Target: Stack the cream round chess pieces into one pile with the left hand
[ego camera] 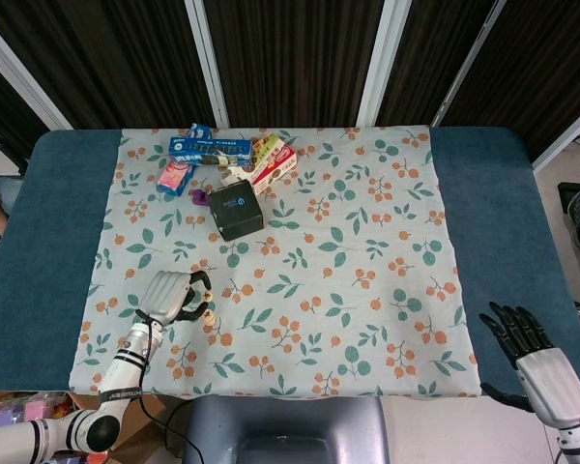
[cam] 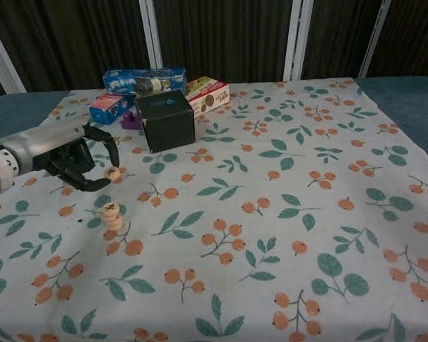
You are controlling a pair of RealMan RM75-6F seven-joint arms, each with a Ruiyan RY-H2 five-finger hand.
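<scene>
My left hand [cam: 70,153] hangs over the floral cloth at the front left and pinches a cream round chess piece [cam: 112,172] between its fingertips. Directly below that piece in the chest view stands a short stack of cream pieces [cam: 112,214], clear of the fingers. In the head view, the left hand [ego camera: 169,295] sits just left of the stack [ego camera: 210,316], and the held piece is hard to tell apart from it. My right hand [ego camera: 530,356] is off the table's front right corner, fingers spread and holding nothing.
At the back left are a black box [cam: 168,120], a blue packet [cam: 144,80], a red and cream carton [cam: 207,94], a small pink and blue box [cam: 108,108] and a purple item [cam: 133,120]. The floral cloth [cam: 285,214] covers the table's middle.
</scene>
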